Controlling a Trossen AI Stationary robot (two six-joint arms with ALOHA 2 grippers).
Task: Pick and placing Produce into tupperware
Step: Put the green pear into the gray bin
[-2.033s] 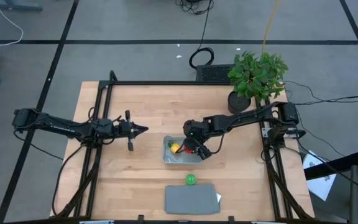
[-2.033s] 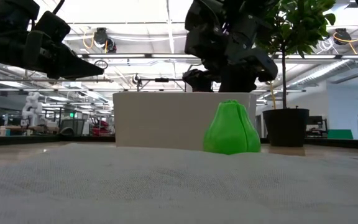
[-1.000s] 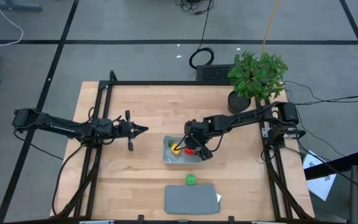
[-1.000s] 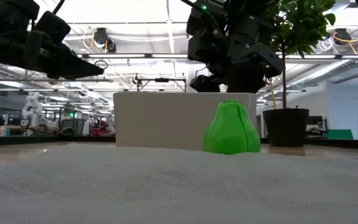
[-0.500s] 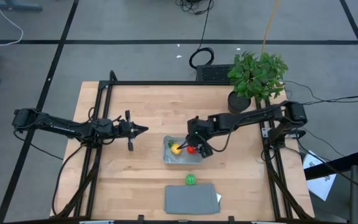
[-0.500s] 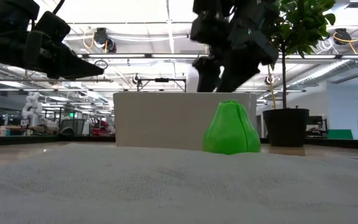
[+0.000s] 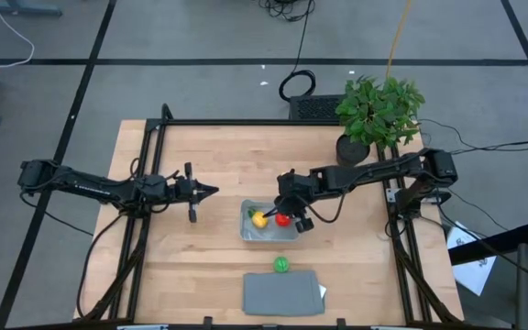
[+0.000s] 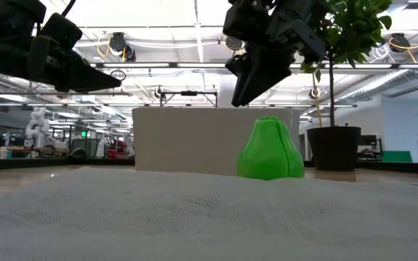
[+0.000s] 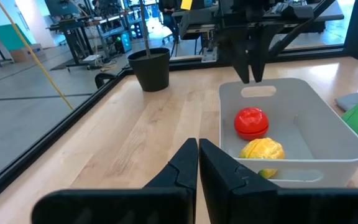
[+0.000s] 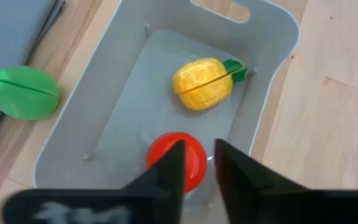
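The grey tupperware (image 7: 246,235) stands mid-table. In it lie the yellow fruit (image 10: 205,83) and the round red fruit (image 10: 197,149), also seen in the left wrist view (image 9: 251,121). The green fruit (image 7: 281,265) rests on the table between the tupperware and the grey cloth. My right gripper (image 7: 293,218) hangs above the tupperware over the red fruit, fingers pointing down with a narrow gap (image 10: 199,168), holding nothing. My left gripper (image 7: 211,191) is shut and empty, above the table left of the tupperware.
The flat grey cloth (image 7: 282,293) lies near the front edge, just beyond the green fruit. A potted plant (image 7: 379,110) stands at the far right corner, beside my right arm. Bare wood lies left and right of the tupperware.
My right gripper has risen out of the tupperware and tipped toward the table's left. The red fruit has stayed behind on the tupperware's floor beside the yellow one.
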